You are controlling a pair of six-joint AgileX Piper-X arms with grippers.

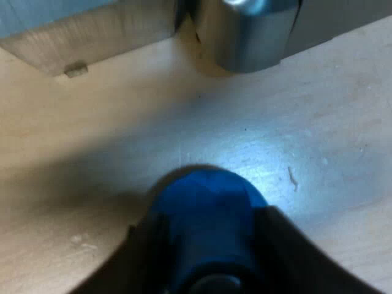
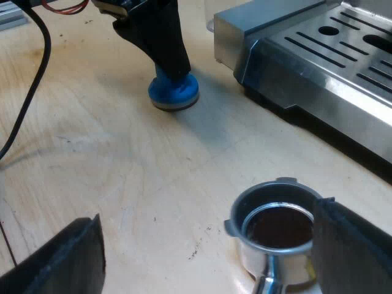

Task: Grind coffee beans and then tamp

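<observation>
Holder (image 2: 242, 211) with dark grounds (image 2: 280, 228), tamper (image 1: 205, 220) gripped

A blurred blue tamper (image 1: 205, 202), its upper part covered by the fingers (image 1: 306, 263) of the left gripper (image 1: 202, 223). Beside the tamper, the espresso machine (image 2: 318, 55) runs past the picture's edge. Farther from the tamper, the holder (image 2: 275, 229) has its handle cut off, and a finger (image 2: 352, 245) of the right gripper (image 2: 208, 239) covers part of its rim.

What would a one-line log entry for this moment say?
left jaws: shut on blue tamper, on table by machine | right jaws: open, at holder, grounds inside | tamping: not done
</observation>
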